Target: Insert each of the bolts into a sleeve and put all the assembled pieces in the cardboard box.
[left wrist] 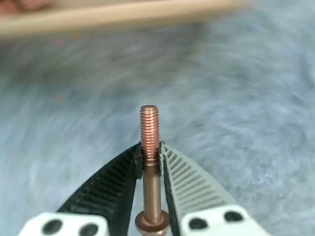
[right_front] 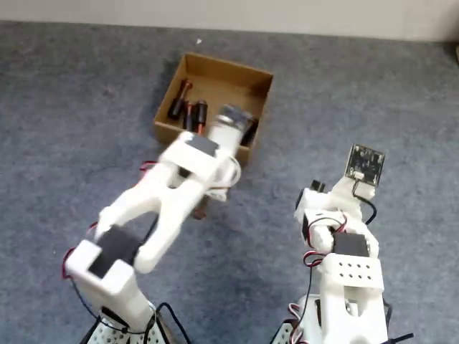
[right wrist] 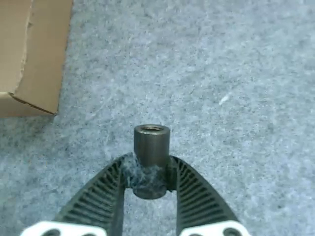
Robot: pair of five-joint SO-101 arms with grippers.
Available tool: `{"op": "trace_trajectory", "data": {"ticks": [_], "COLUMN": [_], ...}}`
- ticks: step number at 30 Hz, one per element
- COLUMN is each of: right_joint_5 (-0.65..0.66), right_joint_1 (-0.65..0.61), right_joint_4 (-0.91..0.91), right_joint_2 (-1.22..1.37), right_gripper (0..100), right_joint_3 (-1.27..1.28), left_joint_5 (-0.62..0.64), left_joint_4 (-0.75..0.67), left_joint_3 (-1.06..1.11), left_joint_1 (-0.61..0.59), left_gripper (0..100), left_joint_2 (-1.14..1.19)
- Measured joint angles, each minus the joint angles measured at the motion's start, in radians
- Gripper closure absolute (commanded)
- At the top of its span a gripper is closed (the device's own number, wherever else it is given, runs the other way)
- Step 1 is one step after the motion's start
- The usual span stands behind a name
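Bolt (left wrist: 149, 129) copper, threaded; sleeve (right wrist: 152, 143) dark

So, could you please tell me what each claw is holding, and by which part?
The left claw grips a copper bolt by its shank, where the threads end. The right claw grips a dark sleeve around the end opposite its opening.

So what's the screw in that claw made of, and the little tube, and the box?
The bolt in the left claw looks like metal with a shiny coppery finish; its threads glint. The sleeve in the right claw looks like dull dark grey metal, maybe steel. The cardboard box is plain brown, matt, with a rough cut edge.
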Motion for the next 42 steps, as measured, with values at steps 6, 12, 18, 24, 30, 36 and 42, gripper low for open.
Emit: {"op": "trace_trajectory", "data": {"ticks": [6, 12, 18, 24, 30, 36, 42], "right_joint_5": [0.0, 0.0, 0.0, 0.0, 0.0, 0.0, 0.0], "right_joint_1": [0.0, 0.0, 0.0, 0.0, 0.0, 0.0, 0.0], "right_joint_4": [0.0, 0.0, 0.0, 0.0, 0.0, 0.0, 0.0], "right_joint_2": [0.0, 0.0, 0.0, 0.0, 0.0, 0.0, 0.0], "right_gripper": [99.5, 99.5, 99.5, 99.5, 99.5, 99.5, 99.5], "right_joint_3": [0.0, 0.0, 0.0, 0.0, 0.0, 0.0, 0.0], "left_joint_5": [0.222, 0.654, 0.85, 0.864, 0.864, 0.81, 0.5], "left_joint_4": [0.077, 0.147, 0.155, 0.163, 0.19, 0.334, 0.446], "left_joint_3": [0.002, 0.029, 0.114, 0.192, 0.222, 0.172, 0.13], "left_joint_1": [-0.133, -0.279, -0.293, -0.298, -0.295, -0.295, -0.295], "left_gripper": [99, 99, 96, 69, 66, 66, 70], "left_joint_2": [-0.152, -0.253, -0.276, -0.279, -0.293, -0.325, -0.423]}}
